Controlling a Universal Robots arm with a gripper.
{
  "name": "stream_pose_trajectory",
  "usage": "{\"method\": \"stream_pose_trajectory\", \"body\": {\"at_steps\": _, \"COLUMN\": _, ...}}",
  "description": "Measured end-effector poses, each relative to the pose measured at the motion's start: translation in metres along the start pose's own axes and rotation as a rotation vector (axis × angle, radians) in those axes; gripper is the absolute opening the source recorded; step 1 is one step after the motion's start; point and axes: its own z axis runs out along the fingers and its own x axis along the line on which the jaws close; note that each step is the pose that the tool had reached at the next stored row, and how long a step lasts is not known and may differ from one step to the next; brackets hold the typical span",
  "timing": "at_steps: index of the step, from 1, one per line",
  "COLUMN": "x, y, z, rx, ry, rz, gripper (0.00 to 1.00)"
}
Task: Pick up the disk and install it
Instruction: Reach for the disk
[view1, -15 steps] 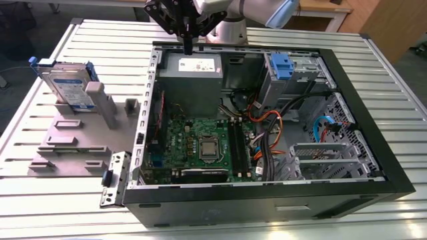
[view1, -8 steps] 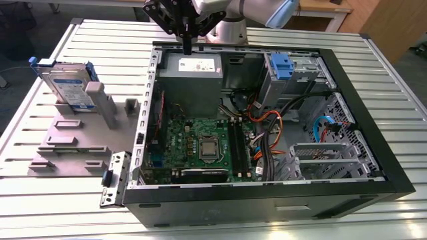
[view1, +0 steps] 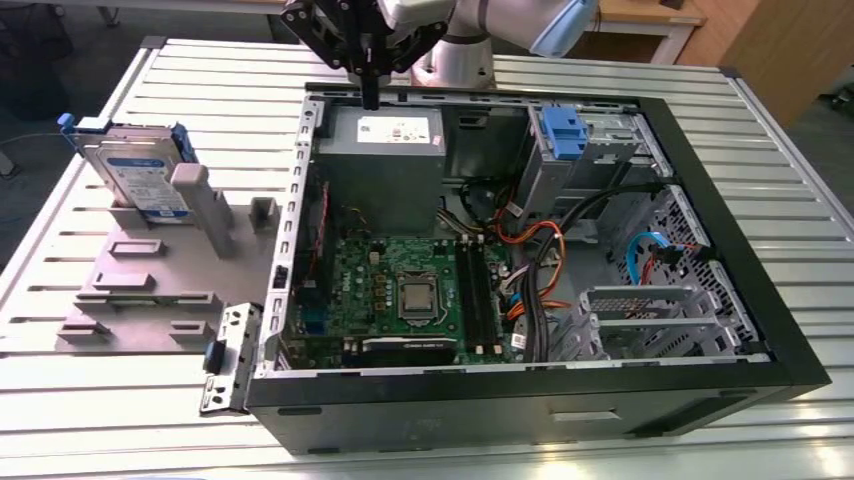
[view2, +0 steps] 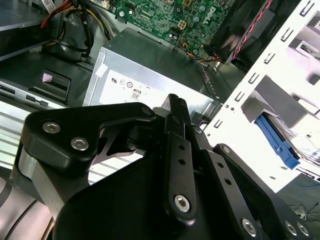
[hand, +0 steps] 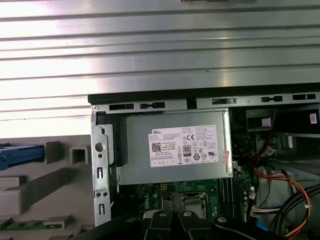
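Pincer (view1: 370, 97) hangs over the back wall of the open case (view1: 747, 330), fingers pressed together into one thin tip, nothing between them. Clenched and empty, and the second wrist view says the same. Right under that tip sits the grey supply box (view1: 380, 160) with its white sticker. That's not our target.

The disk (view1: 134, 170) is well off from the pincer, outside the case, lower and toward the exterior view's left. It stands on edge in a grey stand (view1: 147, 280) on the slatted table (view1: 801, 190), leaning a little, label face showing. The blue bracket (view1: 184, 148) frames its upper end. No contact between pincer and disk, plenty of air between them.

How will it handle? My read: a stiff slab, dense for its size, so no sag, but real weight on the fingers. The bare metal faces look smooth and likely slippery. The plastic bracket should give better bite, though it may flex if squeezed hard. It's probably shock-sensitive too, so knocks against the stand or the case would be bad news.

Best hold, I'd say: the free upper end, fingers across the thin dimension onto the two flat faces near the bracket. The lower part is buried in the stand, out of reach.

On the pincer's other side, inside the case, a drive bay (view1: 587, 150) shows a blue piece of its own.
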Motion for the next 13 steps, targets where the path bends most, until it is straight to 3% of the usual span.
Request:
{"method": "stream_pose_trajectory", "body": {"at_steps": 7, "x": 0.0063, "y": -0.0005, "z": 0.0003, "rx": 0.0000, "ry": 0.0000, "rz": 0.000, "gripper": 0.11}}
{"method": "stream_pose_trajectory", "body": {"at_steps": 13, "x": 0.0171, "y": -0.0014, "z": 0.0007, "rx": 0.0000, "ry": 0.0000, "rz": 0.000, "gripper": 0.11}}
